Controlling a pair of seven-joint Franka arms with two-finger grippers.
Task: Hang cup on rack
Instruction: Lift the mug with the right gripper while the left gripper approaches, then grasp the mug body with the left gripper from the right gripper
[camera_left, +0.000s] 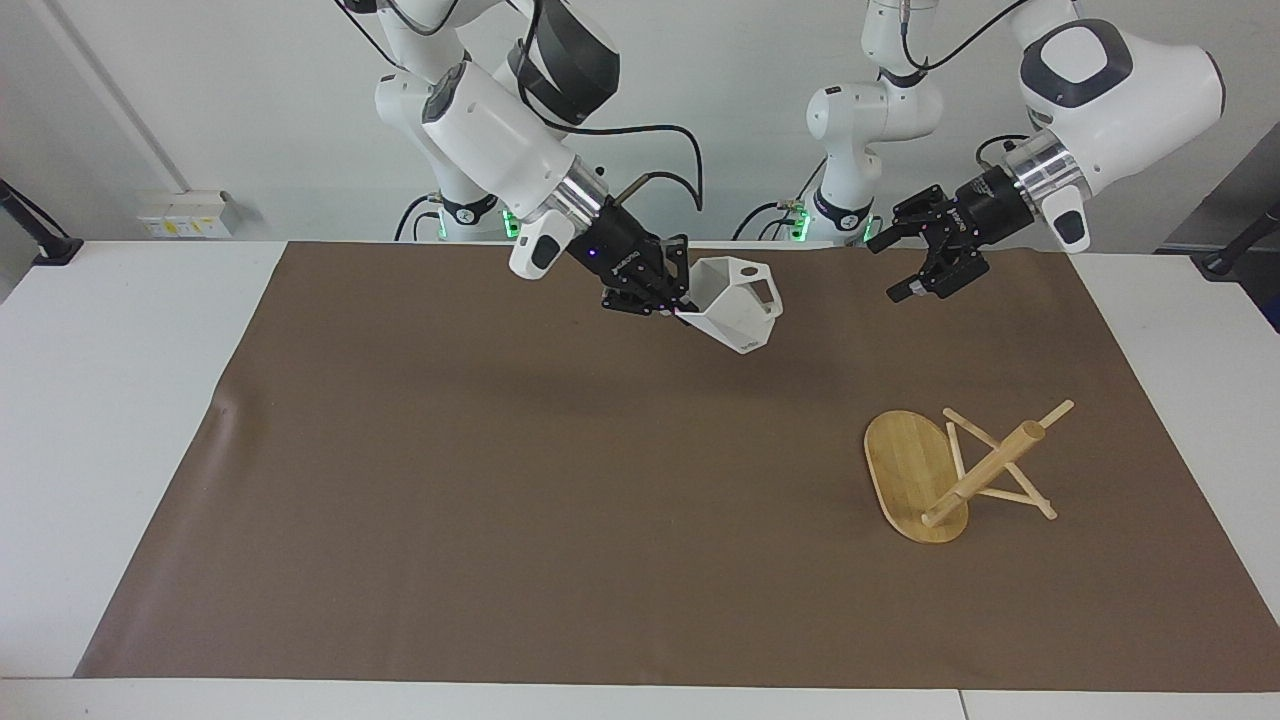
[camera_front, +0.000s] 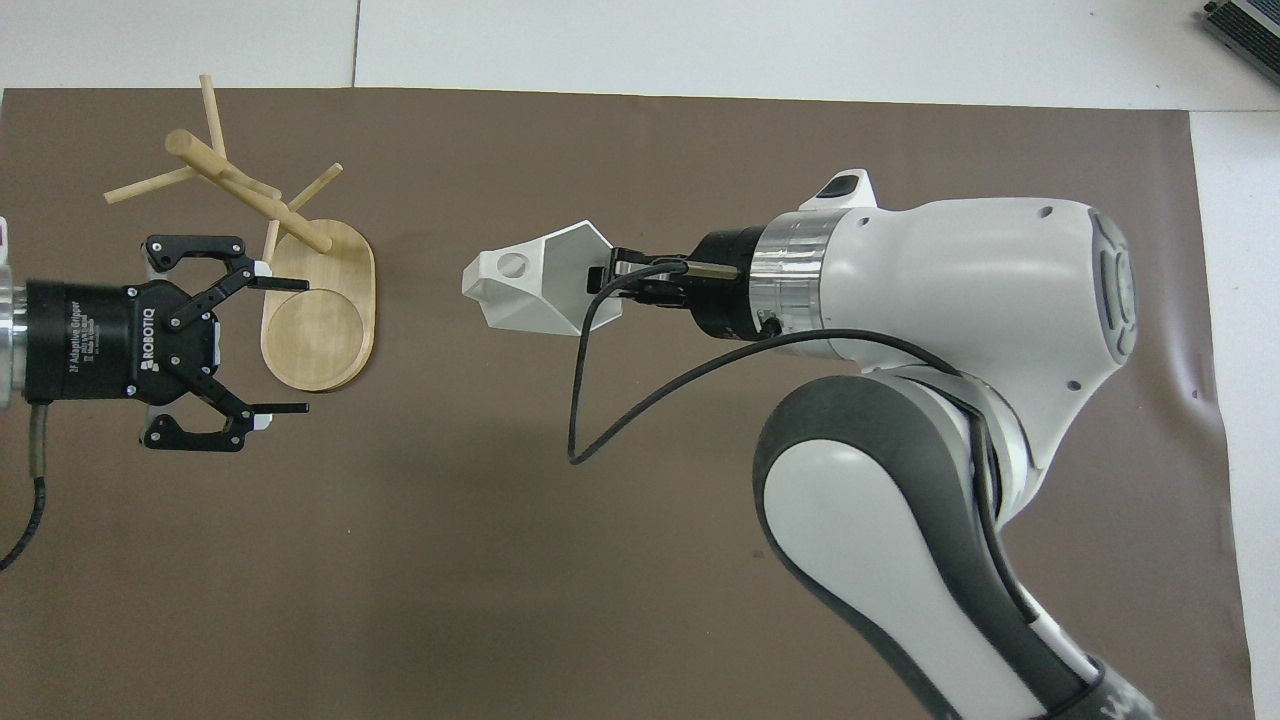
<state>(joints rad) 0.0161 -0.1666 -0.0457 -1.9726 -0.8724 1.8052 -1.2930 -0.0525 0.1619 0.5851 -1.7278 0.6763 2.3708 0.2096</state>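
The white faceted cup hangs tilted in the air over the brown mat, with the holed handle pointing away from my right gripper. That gripper is shut on the cup's rim. Both also show in the overhead view, the cup and the right gripper. The bamboo rack stands upright on the mat toward the left arm's end, its pegs slanting away from the post. My left gripper is open and empty, raised over the mat, and in the overhead view it overlaps the rack's base.
The brown mat covers most of the white table. A black cable loops from the right wrist over the mat.
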